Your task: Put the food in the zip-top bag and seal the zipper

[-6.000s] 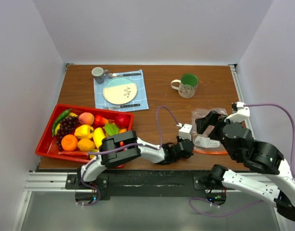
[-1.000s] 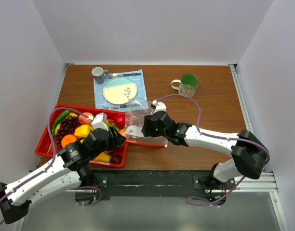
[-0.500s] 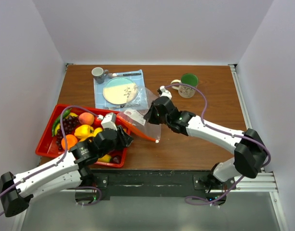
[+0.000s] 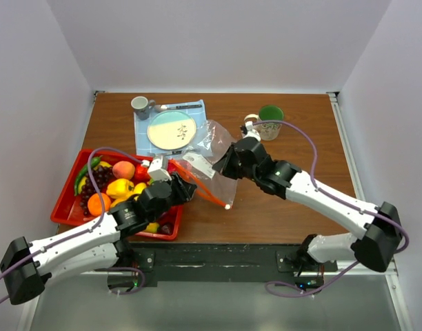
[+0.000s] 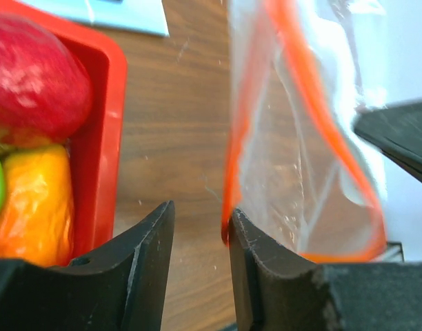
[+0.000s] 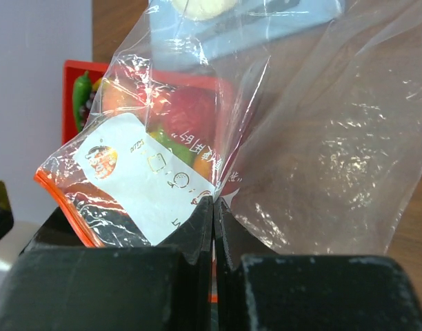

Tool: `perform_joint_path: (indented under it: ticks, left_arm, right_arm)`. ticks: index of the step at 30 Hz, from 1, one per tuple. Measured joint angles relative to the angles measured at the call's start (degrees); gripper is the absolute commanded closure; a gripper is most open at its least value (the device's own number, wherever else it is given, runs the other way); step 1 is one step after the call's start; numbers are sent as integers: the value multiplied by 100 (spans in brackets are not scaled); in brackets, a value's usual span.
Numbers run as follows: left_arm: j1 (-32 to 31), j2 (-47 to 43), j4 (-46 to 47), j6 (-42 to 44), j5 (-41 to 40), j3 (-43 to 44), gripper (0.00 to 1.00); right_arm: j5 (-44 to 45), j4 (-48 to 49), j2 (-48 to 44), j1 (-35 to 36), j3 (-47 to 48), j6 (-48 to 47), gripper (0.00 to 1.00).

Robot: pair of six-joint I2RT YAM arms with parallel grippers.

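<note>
My right gripper (image 4: pixel 225 163) is shut on the clear plastic of the zip-top bag (image 4: pixel 211 141) and holds it hanging above the table, mouth tilted down to the left. In the right wrist view the jaws (image 6: pixel 214 203) pinch the film beside the bag's white label. The orange zipper (image 4: pixel 201 187) runs along the low edge. My left gripper (image 4: pixel 187 186) is open at that edge; the zipper (image 5: pixel 233 172) touches the inner tip of its right finger, with bare wood showing in the gap (image 5: pixel 201 224). The food, a peach (image 4: pixel 123 169), an orange (image 4: pixel 98 203) and a red apple (image 5: pixel 32 76) among it, lies in the red tray (image 4: pixel 63 200).
A plate (image 4: pixel 172 129) lies on a blue cloth at the back, with a small cup (image 4: pixel 140 104) and a spoon (image 4: pixel 176 106) beside it. A green mug (image 4: pixel 269 121) stands back right, just behind my right arm. White walls enclose the table.
My right gripper closed on the bag, lifted it off the table and carried it left toward the tray. My left gripper followed to the zipper edge and opened its jaws.
</note>
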Motion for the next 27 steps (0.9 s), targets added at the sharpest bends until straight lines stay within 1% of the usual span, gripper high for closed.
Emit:
perform_joint_path:
  ticks: [1,2,3,4,5,6,7,8,10,11,13,14,16,18,20,22,24,27]
  left_arm:
    - [0,0,46,33,-83,0,76]
    - [0,2,85,66,-166,0,83]
    - [-2,15,118,136,-278,9,97]
    - [-2,37,142,190,-356,24,100]
    - [-2,72,157,251,-415,50,100]
    - [-2,111,160,328,-444,90,100]
    - [-2,168,144,400,-450,162,100]
    - [-4,245,140,498,-442,267,100]
    - [-4,409,122,673,-358,560,100]
    - [-4,483,105,745,-295,721,100]
    - [-7,640,24,850,-160,1045,100]
    - [-15,758,-66,909,-96,1250,100]
    - [-39,973,-208,984,39,1602,100]
    - [-63,1113,-304,1003,162,1803,100]
    - [-74,1196,-457,1003,293,1932,100]
    - [-74,1252,-570,1001,411,2009,100]
    - [-79,1320,-675,999,540,2107,100]
    - [-105,1388,-804,999,671,2256,100]
  right_arm:
    - [17,-44,-120,-9,-26,22,100]
    - [61,-66,-278,-13,-103,37,100]
    - [153,-162,-511,-20,-219,52,100]
    - [201,-243,-706,-28,-302,63,100]
    - [284,-339,-940,-42,-402,61,100]
    - [350,-459,-1152,-50,-476,59,97]
    - [446,-595,-1379,-52,-535,33,92]
    - [514,-741,-1561,-57,-555,-2,80]
    - [678,-922,-1810,-57,-557,-157,67]
    - [743,-981,-1891,-57,-557,-284,56]
    - [793,-1086,-1958,-39,-546,-544,47]
    - [857,-1154,-1952,22,-516,-728,41]
    - [1152,-1307,-1878,348,-393,-992,40]
    - [1550,-1453,-1744,946,-170,-1263,39]
    - [2015,-1478,-1576,1711,76,-1530,39]
    - [2356,-1456,-1473,2258,188,-1709,39]
    - [2669,-1434,-1388,2562,192,-1838,39]
    - [3036,-1432,-1259,2625,190,-1899,39]
